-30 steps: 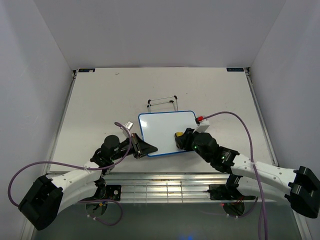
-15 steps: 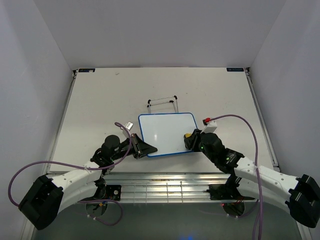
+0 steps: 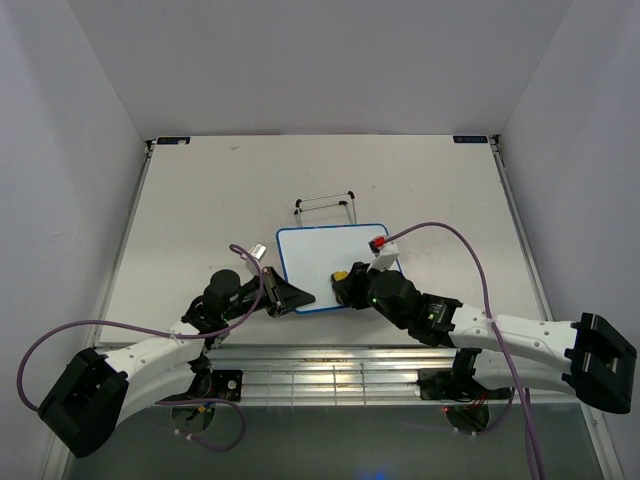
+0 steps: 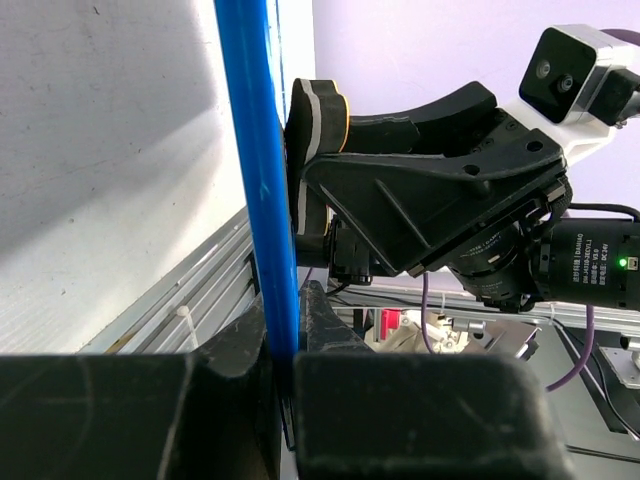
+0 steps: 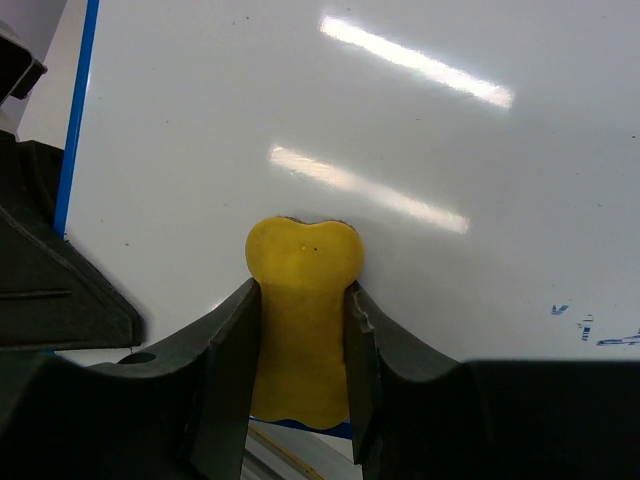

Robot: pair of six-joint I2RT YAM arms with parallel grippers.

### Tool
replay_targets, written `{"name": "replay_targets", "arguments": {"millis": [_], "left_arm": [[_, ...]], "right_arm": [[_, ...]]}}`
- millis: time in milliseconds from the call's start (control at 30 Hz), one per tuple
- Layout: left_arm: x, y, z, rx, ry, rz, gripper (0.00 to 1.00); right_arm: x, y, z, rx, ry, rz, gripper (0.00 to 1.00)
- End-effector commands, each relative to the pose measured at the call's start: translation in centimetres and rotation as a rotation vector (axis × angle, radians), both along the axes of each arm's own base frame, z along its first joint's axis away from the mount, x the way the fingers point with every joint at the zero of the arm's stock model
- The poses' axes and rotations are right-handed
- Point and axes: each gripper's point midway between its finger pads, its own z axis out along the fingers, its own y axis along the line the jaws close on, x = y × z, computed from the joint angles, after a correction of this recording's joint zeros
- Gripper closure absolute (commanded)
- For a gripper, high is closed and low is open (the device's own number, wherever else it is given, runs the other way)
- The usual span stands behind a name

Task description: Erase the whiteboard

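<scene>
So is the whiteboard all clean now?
Not quite. The whiteboard is mostly white, but small blue marks show off to one side of the yellow eraser.

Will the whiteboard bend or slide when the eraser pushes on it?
Probably stiff: the whiteboard looks flat inside its blue frame. Likely light and apt to slide, but the left gripper clamps its edge. Its glossy surface should let the yellow eraser glide.
</scene>
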Motion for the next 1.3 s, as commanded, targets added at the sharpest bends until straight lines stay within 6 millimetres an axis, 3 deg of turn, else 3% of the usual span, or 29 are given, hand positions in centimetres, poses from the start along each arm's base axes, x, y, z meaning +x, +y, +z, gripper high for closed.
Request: {"name": "replay_targets", "arguments": {"millis": [0,133,167,333,467,600,733,767,833,933,1100,1267], "left_arm": [[-1.2,-0.4,13.0,-0.318,-0.373,-0.074,1.00],[-1.5,-0.3,12.9,-0.317,-0.379,-0.075,1.00],[-1.5,-0.2,12.8,-0.315,-0.376,-0.076,1.00],[-1.7,-0.1,12.9,-0.322,-0.378,-0.075,1.00],[-1.7,-0.1,12.9,-0.319,-0.376,-0.080,1.00],[-1.8,-0.3,13.0,-0.317,-0.376,-0.098,1.00],[-2.3,-0.4,13.1,-0.318,-0.393,-0.127,1.00],[-2.3,-0.4,13.1,-0.316,-0.397,-0.130,1.00],[-2.6,-0.5,13.2,-0.316,-0.404,-0.148,1.00],[-2.6,-0.5,13.2,-0.317,-0.405,-0.149,1.00],[-2.7,-0.3,13.8,-0.328,-0.423,-0.146,1.00],[-2.9,0.0,14.4,-0.332,-0.445,-0.128,1.00]], "right_arm": [[-0.5,-1.3,-2.9,-0.108,0.053,-0.027,0.92],[0.7,-4.5,-4.7,-0.171,0.065,-0.097,0.92],[1.6,-5.8,-5.2,-0.185,0.073,-0.140,0.92],[2.1,-11.2,-8.0,-0.257,0.098,-0.237,0.92],[3.1,-14.0,-7.9,-0.276,0.093,-0.307,0.92],[3.7,-12.5,-6.8,-0.255,0.074,-0.201,0.92],[2.9,-8.4,-5.7,-0.232,0.085,0.037,0.92],[3.4,-7.2,-4.6,-0.196,0.060,0.072,0.92],[2.2,-4.8,-3.4,-0.112,0.060,0.200,0.92],[1.7,-3.1,-1.7,-0.030,0.047,0.258,0.92],[2.2,-4.7,-2.7,-0.083,0.044,0.215,0.92],[2.6,-9.8,-6.4,-0.169,0.106,0.097,0.92]]}}
